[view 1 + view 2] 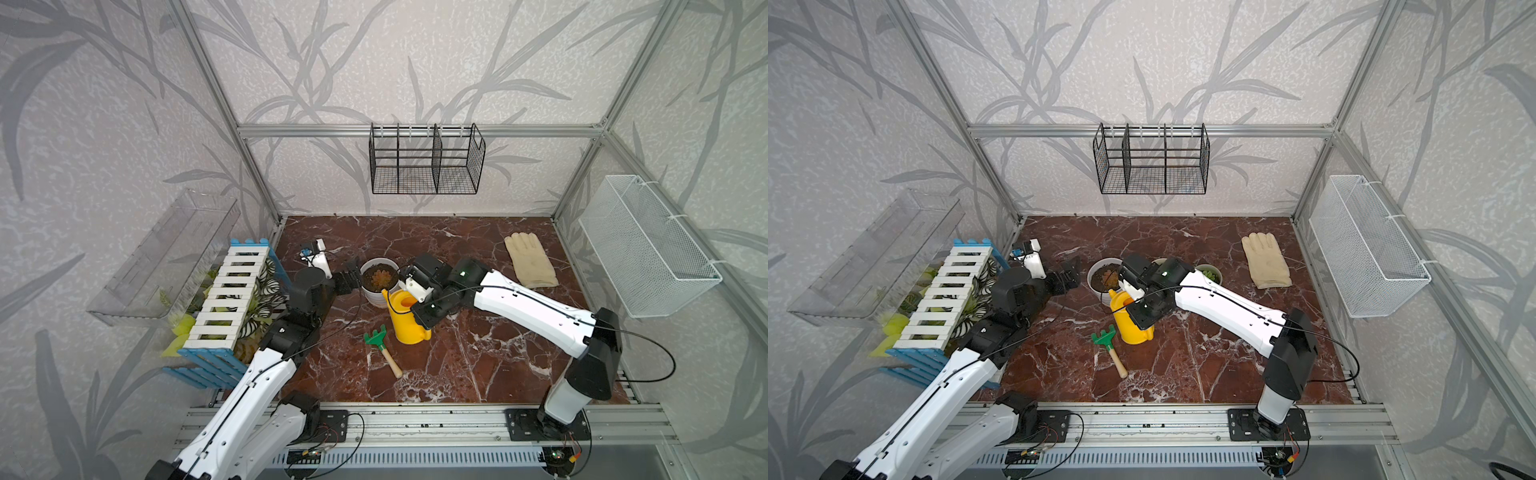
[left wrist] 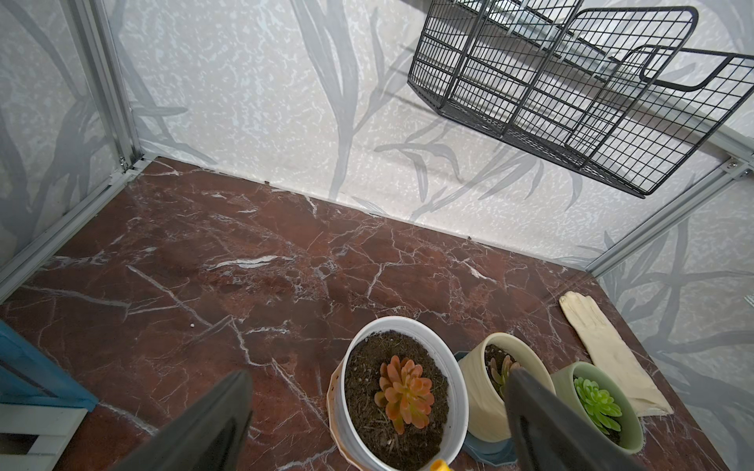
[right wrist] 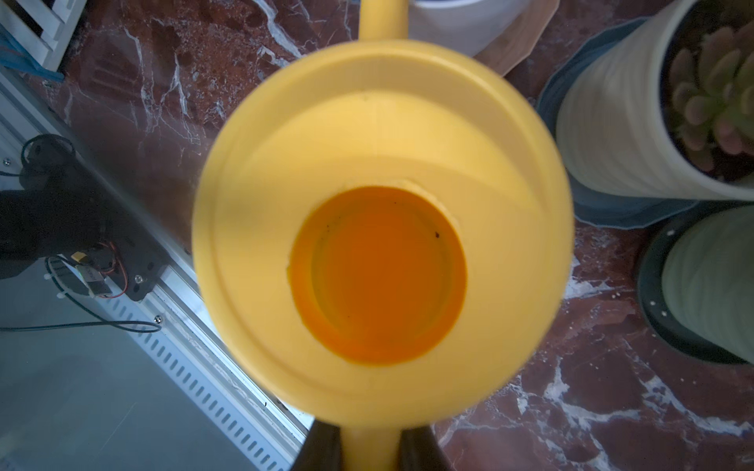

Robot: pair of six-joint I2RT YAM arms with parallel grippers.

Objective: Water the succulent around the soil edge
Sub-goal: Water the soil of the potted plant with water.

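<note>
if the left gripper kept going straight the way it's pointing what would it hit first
Most likely the white pot holding the orange succulent. The open left gripper points at it from close beside. Height is unclear, so it might clip the rim or pass just over it.

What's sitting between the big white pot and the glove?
Two smaller succulent pots: the cream pot, then the green pot nearer the glove. The left wrist view shows it.

Both top views overlook the table [image 1: 478, 353]; wrist cameras sit close
</note>
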